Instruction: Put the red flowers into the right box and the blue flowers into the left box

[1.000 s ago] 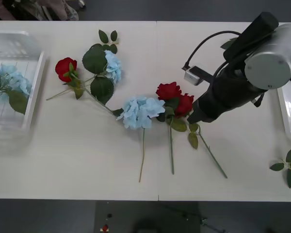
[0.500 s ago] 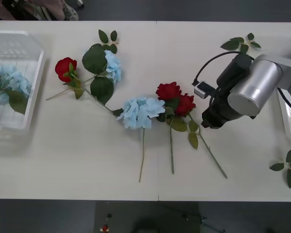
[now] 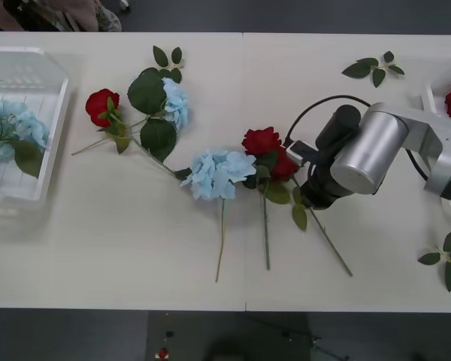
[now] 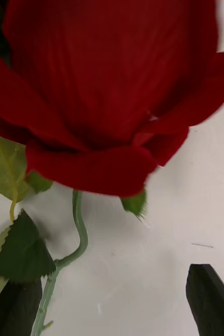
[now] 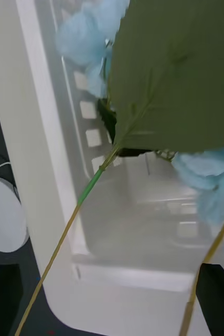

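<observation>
The right gripper (image 4: pixel 114 302) hangs low over the white table (image 3: pixel 135 241), placed, I judge, to take the nearer deep-red artificial rose (image 4: pixel 106 89) by the thin green stem (image 4: pixel 64 257) that runs down just inside one black fingertip (image 4: pixel 14 310). Its fingers stand wide apart and hold nothing, the bloom lying just beyond them, though whether that tip touches the stem is hard to tell. The left gripper (image 5: pixel 112 302), also spread, moves quickly at the edge of the translucent slotted left box (image 5: pixel 49 157), where pale blue hydrangea-like flowers (image 5: pixel 91 31) lie.
</observation>
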Robot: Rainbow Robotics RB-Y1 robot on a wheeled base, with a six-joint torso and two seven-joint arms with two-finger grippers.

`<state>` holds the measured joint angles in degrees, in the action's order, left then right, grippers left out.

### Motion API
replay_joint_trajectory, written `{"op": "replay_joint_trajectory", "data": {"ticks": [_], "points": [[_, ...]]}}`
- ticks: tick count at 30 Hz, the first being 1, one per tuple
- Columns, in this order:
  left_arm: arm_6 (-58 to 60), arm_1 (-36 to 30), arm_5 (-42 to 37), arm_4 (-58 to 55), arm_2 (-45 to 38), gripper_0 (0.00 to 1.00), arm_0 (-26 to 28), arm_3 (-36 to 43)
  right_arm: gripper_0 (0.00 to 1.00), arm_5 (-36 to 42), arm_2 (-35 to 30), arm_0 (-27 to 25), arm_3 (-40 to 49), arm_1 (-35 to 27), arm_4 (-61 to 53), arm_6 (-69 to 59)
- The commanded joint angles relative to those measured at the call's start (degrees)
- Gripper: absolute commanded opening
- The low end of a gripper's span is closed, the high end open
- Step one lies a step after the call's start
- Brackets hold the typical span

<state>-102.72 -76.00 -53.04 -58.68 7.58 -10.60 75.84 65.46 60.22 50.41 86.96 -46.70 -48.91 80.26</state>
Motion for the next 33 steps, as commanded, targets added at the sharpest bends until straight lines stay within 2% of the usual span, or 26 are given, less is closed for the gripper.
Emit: {"op": "replay_joint_trajectory", "data": {"ticks": [1, 3, 5, 8, 10, 13, 14, 23, 26, 30, 33], "points": [[-8.5, -7.6, -3.8, -15.6, -5.3, 0.99, -2.2, 4.6, 0.8, -3.6, 3.1, 2.1, -4.8, 3.5, 2.7, -2.8], [-10.7, -7.5, -8.0, -22.7, -9.7, 1.0, -2.2, 5.4, 0.76, -5.0, 4.0, 2.2, -6.4, 4.6, 3.5, -3.1], [-11.0, -6.1, -11.0, -26.9, -13.5, 1.0, -2.2, 7.1, 0.64, -5.8, 4.6, 2.1, -7.7, 5.5, 3.9, -3.4], [-10.2, -1.3, -14.9, -31.5, -17.9, 1.0, -2.2, 10.6, 0.29, -6.0, 4.6, 2.2, -8.8, 6.4, 4.3, -3.3], [-5.6, 3.7, -15.3, -32.6, -18.7, 1.0, -2.4, 12.7, 0.0, -6.0, 4.6, 2.3, -8.8, 6.4, 4.2, -3.3], [-0.4, 8.8, -15.2, -29.9, -18.2, 1.0, -3.3, 14.3, 0.0, -6.0, 4.2, 2.4, -8.8, 6.4, 3.8, -3.0], [3.1, 11.1, -15.2, -25.8, -16.6, 1.0, -4.8, 15.5, 0.0, -5.9, 4.1, 2.4, -8.8, 6.3, 3.6, -2.8], [30.0, 17.5, -15.2, -10.1, -2.4, 1.0, -15.4, 15.0, 0.0, -5.7, 1.0, 2.5, -8.8, 4.8, 1.0, -3.1], [34.8, 19.8, -15.2, -7.4, 0.8, 1.0, -18.9, 12.3, 0.0, -4.4, -3.4, 3.0, -8.6, 3.2, -0.9, -2.3], [37.9, 23.2, -14.7, -3.5, 6.1, 1.0, -24.7, 6.6, 0.0, -1.0, -14.6, 3.9, -8.9, -0.4, -5.8, 2.8], [38.5, 26.0, -13.7, -0.6, 9.7, 1.0, -29.4, 1.0, 0.0, 4.8, -28.6, 4.2, -11.6, -2.9, -6.8, 8.5]]}}
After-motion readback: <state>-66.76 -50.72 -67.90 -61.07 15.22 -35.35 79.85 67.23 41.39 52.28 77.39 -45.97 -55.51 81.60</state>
